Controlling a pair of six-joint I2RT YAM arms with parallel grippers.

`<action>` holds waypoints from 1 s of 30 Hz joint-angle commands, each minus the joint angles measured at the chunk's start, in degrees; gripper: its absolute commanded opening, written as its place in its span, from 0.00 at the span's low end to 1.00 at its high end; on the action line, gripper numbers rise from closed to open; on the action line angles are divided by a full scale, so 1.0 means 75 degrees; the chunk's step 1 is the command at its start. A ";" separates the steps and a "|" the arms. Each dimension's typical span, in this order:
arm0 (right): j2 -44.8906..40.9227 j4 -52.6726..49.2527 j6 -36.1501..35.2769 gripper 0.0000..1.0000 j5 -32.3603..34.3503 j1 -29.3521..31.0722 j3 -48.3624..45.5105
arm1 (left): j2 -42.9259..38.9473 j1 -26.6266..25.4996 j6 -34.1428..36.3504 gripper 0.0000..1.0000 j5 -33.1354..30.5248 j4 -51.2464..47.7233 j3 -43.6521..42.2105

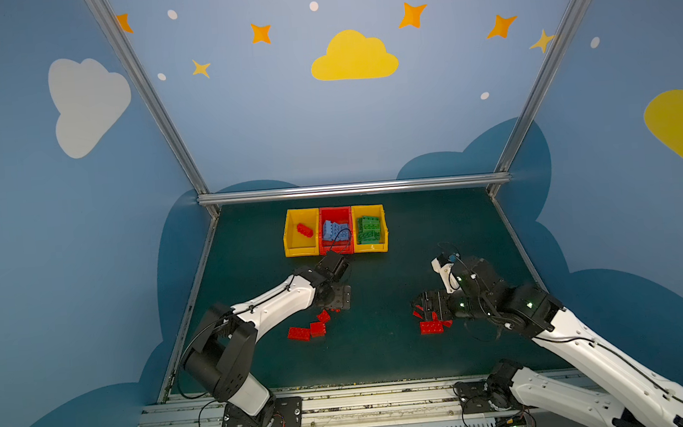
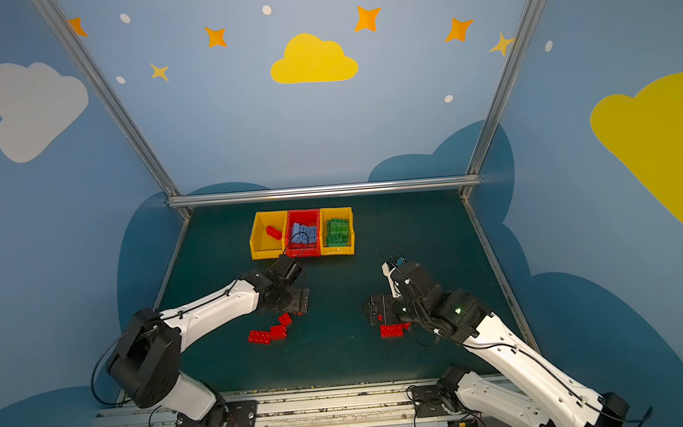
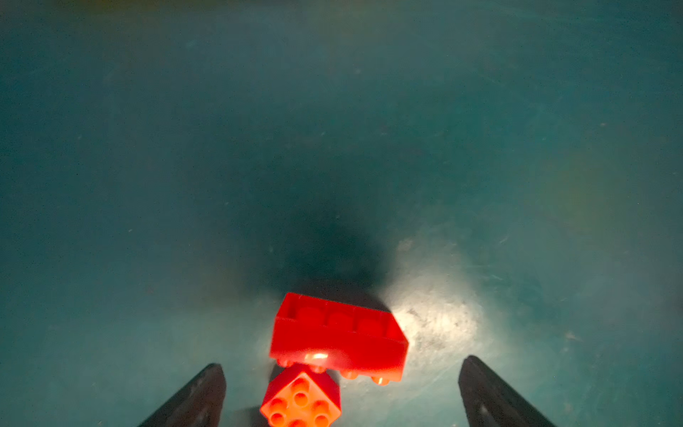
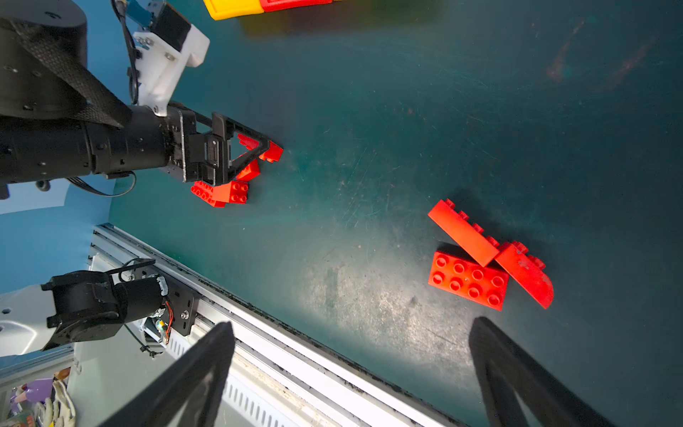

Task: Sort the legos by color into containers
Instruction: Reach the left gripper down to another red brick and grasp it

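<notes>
Fingers (image 3: 199,395) of the left gripper (image 3: 342,362) splayed wide just above the dark green mat (image 1: 384,357), nothing clamped, with a long red brick (image 3: 338,340) and a small four-stud red brick (image 3: 301,403) lying touching in the gap. Same wide spread on the right gripper (image 4: 353,322), empty too, hanging just beside a heap of three red bricks (image 4: 467,279), two of them tilted against a flat eight-stud one. At the far side of the mat, the containers (image 1: 302,251): one red brick (image 1: 304,230) alone in the yellow bin at the left of the row, light blue bricks (image 1: 335,231) in the red middle bin, green bricks (image 1: 369,229) in the other yellow bin. Only red legos left loose, in two clusters near the grippers. Likely light, rigid and slick-sided, so best pinched across the short flat walls, clear of the studs. With the long brick tipped off its base and pressed against its small neighbour, probably apt to skid or drag the other along. Hidden in both top views: the left fingertips, under the wrist, and part of the heap, under the right gripper. Cut off at the frame edge in the left wrist view: the small brick. Too crowded to count: blue and green bricks in their bins.
</notes>
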 commanded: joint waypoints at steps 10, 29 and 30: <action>0.0260 -0.0150 0.0143 0.97 0.0351 0.0218 0.0010 | 0.0796 0.0019 0.0378 0.89 0.0233 0.0572 -0.0087; 0.0228 -0.0111 0.0200 0.97 0.0536 0.0232 -0.0061 | 0.1119 0.0017 0.0023 0.52 -0.0129 -0.0070 0.0380; 0.0219 -0.0122 0.0188 0.97 0.0551 0.0223 -0.0045 | 0.1083 0.0022 0.0027 0.52 -0.0212 -0.0189 0.0473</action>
